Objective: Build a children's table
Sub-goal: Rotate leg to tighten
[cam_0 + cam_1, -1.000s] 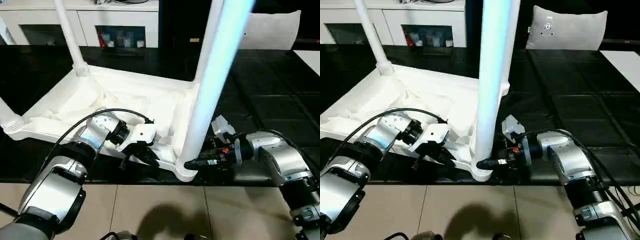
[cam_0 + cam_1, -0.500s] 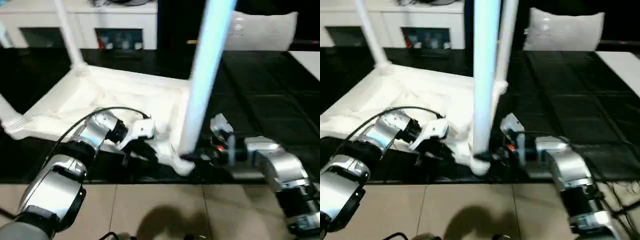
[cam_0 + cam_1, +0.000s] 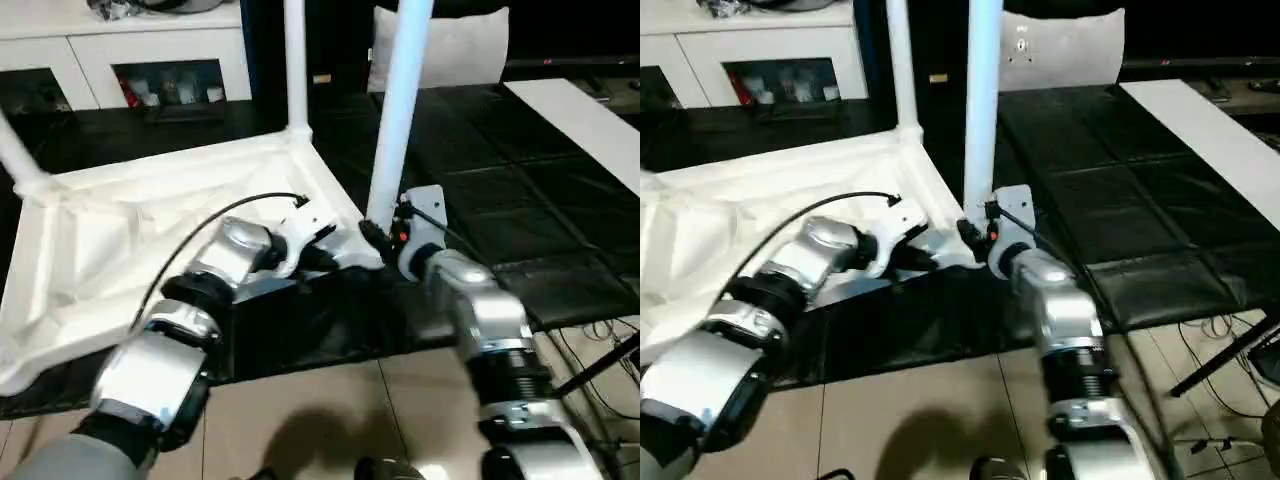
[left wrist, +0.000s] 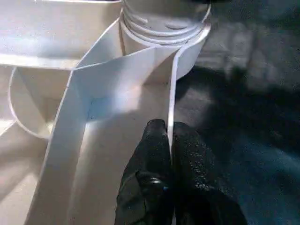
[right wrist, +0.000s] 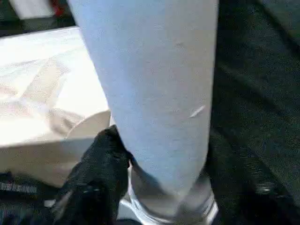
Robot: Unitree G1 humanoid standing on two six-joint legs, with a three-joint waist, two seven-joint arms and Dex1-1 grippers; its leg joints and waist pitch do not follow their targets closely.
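Left pincer (image 4: 169,140) is pressed together on the thin side wall of the table top (image 3: 120,230), one black finger either side of the rim, just short of the corner socket (image 4: 164,28). Right pincer (image 5: 154,154) pinches the base of the near leg (image 3: 398,110) where it enters that socket; both fingers show against the tube. The table top lies upside down on the black mat (image 3: 500,190) on a raised table. Versus one second ago: the head camera has swung, and the top has also turned on the mat, so the held corner now sits farther from the mat's near edge with the forearms closer together. The wrist views give the finger contacts; the head views add the far leg (image 3: 295,65), the pillow (image 3: 450,45) and the cabinet (image 3: 150,70) behind.
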